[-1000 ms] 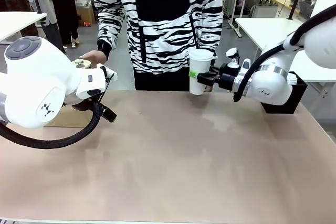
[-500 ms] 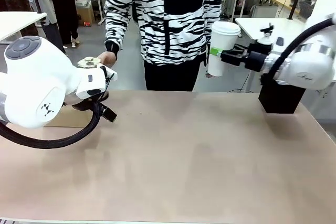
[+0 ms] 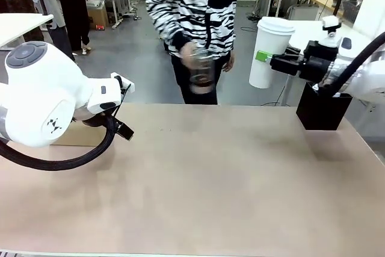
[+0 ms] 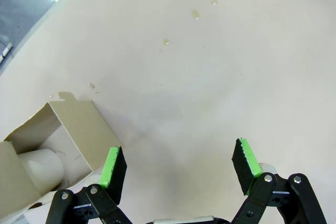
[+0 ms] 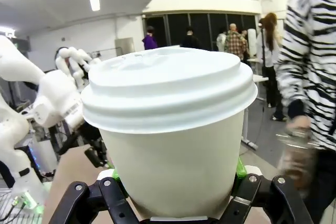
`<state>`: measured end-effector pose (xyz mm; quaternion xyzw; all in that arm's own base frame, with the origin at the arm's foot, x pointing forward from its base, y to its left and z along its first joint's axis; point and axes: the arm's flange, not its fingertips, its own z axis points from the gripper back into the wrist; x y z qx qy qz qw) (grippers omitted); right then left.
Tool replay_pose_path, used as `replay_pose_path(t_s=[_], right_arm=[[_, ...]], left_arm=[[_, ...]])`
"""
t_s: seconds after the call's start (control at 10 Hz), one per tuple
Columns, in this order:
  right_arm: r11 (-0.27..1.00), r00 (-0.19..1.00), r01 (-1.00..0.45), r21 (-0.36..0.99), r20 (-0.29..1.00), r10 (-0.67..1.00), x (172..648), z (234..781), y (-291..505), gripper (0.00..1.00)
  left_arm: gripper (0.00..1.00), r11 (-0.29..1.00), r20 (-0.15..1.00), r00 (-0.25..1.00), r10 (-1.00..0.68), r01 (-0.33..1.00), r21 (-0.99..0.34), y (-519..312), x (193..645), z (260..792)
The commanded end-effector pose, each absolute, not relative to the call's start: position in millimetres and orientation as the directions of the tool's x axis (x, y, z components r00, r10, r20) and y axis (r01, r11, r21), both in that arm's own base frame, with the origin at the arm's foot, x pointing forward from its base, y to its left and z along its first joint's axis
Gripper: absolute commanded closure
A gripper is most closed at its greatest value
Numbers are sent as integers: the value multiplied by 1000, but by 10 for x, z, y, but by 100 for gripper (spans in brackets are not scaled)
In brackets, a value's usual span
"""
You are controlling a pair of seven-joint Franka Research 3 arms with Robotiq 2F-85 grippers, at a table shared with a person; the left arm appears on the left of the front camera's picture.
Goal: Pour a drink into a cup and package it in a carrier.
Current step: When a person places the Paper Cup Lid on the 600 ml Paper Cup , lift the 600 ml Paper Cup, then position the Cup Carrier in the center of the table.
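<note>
Spillage is the main risk; the right arm's fingers (image 3: 260,56) grip the tall white paper cup with a white plastic lid (image 3: 272,37) by its lower wall, raised high near the desk's (image 3: 228,179) far right corner, beside and above the black box (image 3: 322,111); the low brown cardboard carrier (image 3: 67,136) sits at the desk's left side, well apart from the cup and partly behind the left arm; on that long crossing, I judge, a tilt or too hard a squeeze on thin paper could loosen the lid or let the cup slip. The person in the striped top stands at the far side holding a blurred clear glass jug (image 3: 200,69) of dark drink; arm and person could cross paths. The left arm's fingers (image 4: 112,163) stand wide and hold nothing, low over the desk just beside the carrier; they could nudge it or block the slot the cup needs.

The left wrist view shows the carrier's open compartment (image 4: 79,124) with a pale rounded thing (image 4: 44,169) inside, perhaps another cup, plus small wet spots (image 4: 195,14) on the desk; the front view hides the thing inside. The right wrist view shows the lid (image 5: 168,85) seated evenly and the pads pressed on both sides of the cup; whether the cup is full cannot be told.
</note>
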<state>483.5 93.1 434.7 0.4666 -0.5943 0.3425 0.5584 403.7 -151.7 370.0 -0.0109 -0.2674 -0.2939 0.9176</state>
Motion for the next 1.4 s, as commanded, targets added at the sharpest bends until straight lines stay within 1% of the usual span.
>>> replay_pose_path(t_s=[0.0, 0.2, 0.3, 0.4, 0.5, 1.3], right_arm=[[297, 77, -946, 126, 982, -172, 4539, 4601, 862, 19], [300, 73, -947, 116, 986, -149, 4396, 4815, 859, 19], [319, 62, -942, 101, 990, -130, 4380, 4930, 859, 19], [309, 62, -946, 101, 989, -132, 4407, 4994, 854, 19], [310, 35, -947, 81, 988, -153, 4415, 4815, 882, 19], [310, 35, -947, 81, 988, -153, 4415, 4815, 882, 19]], left_arm=[[0, 827, 498, 684, -533, 546, 136, -1516, 4034, 3703], [0, 827, 498, 684, -533, 546, 136, -1516, 4034, 3703], [0, 827, 498, 684, -533, 546, 136, -1516, 4034, 3703], [0, 827, 498, 684, -533, 546, 136, -1516, 4034, 3703], [0, 827, 498, 684, -533, 546, 136, -1516, 4034, 3703], [0, 827, 498, 684, -533, 546, 136, -1516, 4034, 3703]])
